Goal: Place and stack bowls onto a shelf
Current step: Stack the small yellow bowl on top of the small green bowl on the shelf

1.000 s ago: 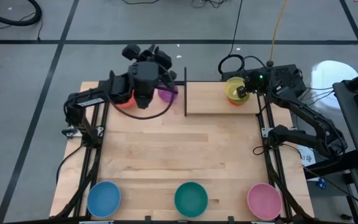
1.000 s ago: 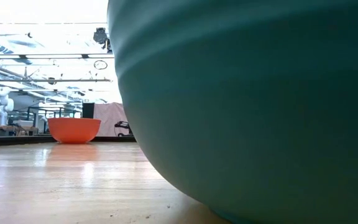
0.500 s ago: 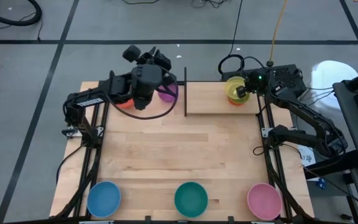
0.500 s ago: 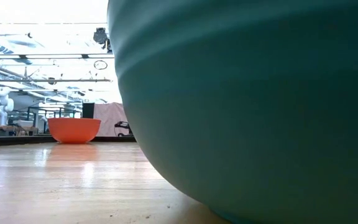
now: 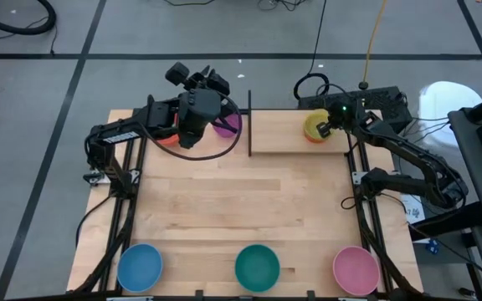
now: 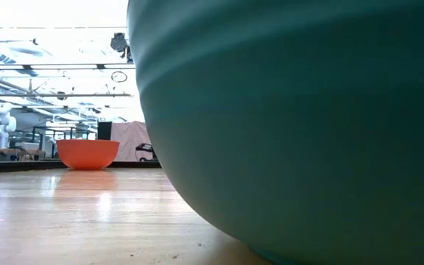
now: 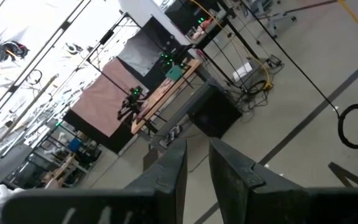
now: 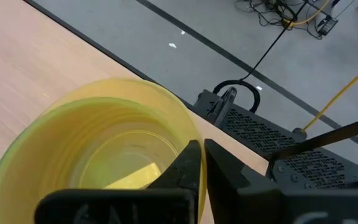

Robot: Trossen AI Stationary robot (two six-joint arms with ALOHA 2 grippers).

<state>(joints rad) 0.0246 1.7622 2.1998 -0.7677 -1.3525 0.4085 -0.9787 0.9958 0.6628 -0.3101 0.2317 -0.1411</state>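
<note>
A yellow bowl sits over the right end of the light-wood shelf, whose black post stands at its left end. My right gripper is shut on this bowl's rim. A purple bowl and a red-orange bowl rest on the table at the far left, partly under my left arm. My left gripper is raised high above them and points level out into the room. A narrow gap shows between its fingers, with nothing in it. My right gripper pinches the yellow bowl's rim on the side toward the table's right edge. One finger is inside the bowl and the other is outside. The fingers slant down from the right. Whether the bowl's base rests on the shelf board, I cannot tell.
Along the table's near edge stand a blue bowl, a teal bowl and a pink bowl. The teal bowl fills most of the low view. Bare wood lies in the table's middle.
My right gripper has rolled a little with the yellow bowl, which now lies flatter over the shelf and shows less of its side. My left gripper's wrist has hardly moved, staying raised.
</note>
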